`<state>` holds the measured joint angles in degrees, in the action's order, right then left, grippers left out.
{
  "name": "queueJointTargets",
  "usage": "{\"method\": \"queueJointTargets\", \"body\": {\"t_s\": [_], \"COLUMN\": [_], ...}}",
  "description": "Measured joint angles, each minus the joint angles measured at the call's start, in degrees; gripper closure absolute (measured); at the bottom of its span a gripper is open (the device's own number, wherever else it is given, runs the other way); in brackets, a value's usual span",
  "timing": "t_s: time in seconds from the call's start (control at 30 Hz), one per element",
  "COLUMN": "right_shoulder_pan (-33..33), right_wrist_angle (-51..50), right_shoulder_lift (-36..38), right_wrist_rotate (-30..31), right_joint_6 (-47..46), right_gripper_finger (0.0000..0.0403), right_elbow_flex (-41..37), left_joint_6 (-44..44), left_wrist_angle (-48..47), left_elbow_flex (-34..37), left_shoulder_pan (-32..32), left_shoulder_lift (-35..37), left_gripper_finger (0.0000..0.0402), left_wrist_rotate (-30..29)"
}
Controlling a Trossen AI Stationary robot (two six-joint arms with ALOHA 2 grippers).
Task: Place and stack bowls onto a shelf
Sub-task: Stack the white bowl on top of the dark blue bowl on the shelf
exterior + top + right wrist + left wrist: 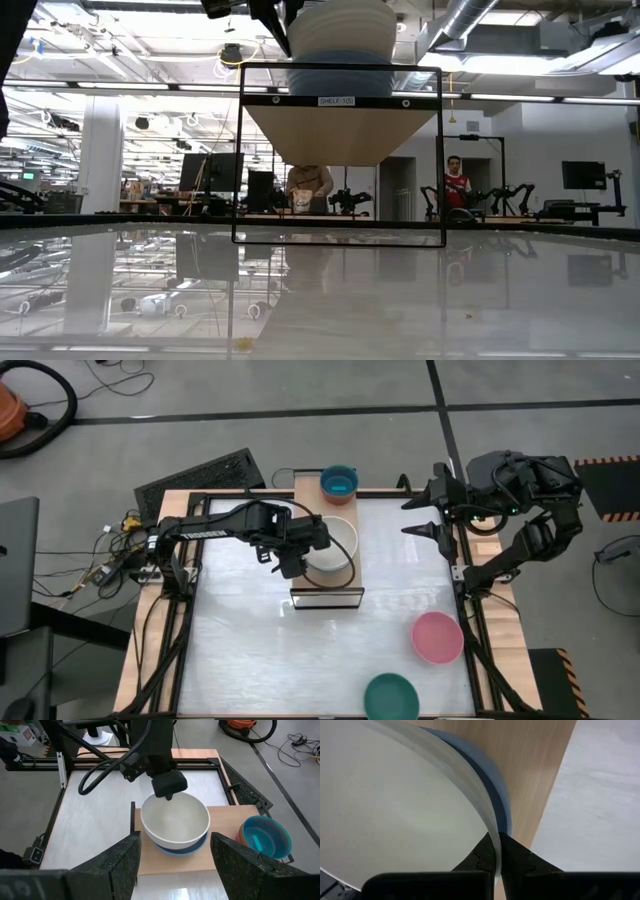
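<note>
Two bowls lie free on the desk (250, 650) nearest you: a dark green bowl (391, 697) at the near edge and a pink bowl (437, 637) just behind it, on the right. Farther, on the shelf (326, 596), you see the left gripper (297, 559) with its fingers (485, 857) closed on the rim of a white bowl (335, 547), which sits in a grey-blue bowl (185, 847). At the far end of the shelf a cyan bowl (339, 483) is nested in a red bowl (327, 490). The right gripper (420, 515) hangs over the far right desk edge, fingers spread wide apart and holding nothing.
</note>
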<state>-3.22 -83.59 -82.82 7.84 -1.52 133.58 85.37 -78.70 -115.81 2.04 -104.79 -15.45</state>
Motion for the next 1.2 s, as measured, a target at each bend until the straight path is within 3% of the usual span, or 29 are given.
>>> {"method": "queueJointTargets", "body": {"t_s": [0.63, 1.03, 1.2], "right_shoulder_pan": [0.0, 0.0, 0.0], "right_wrist_angle": [-0.1, -1.2, -1.8], "right_shoulder_lift": [0.0, 0.0, 0.0], "right_wrist_rotate": [0.0, 0.0, 0.0], "right_joint_6": [0.5, 0.6, 0.5], "right_gripper_finger": [0.0137, 0.0137, 0.0137], "right_elbow_flex": [0.0, 0.0, 0.0], "left_joint_6": [2.4, 0.7, -1.1], "left_wrist_angle": [0.1, 2.0, 3.7], "left_elbow_flex": [0.0, 0.0, 0.0], "left_shoulder_pan": [1.9, 1.9, 1.9], "left_shoulder_lift": [0.0, 0.0, 0.0], "left_gripper_finger": [0.0399, 0.0331, 0.0310], "left_wrist_rotate": [0.0, 0.2, -3.6]}}
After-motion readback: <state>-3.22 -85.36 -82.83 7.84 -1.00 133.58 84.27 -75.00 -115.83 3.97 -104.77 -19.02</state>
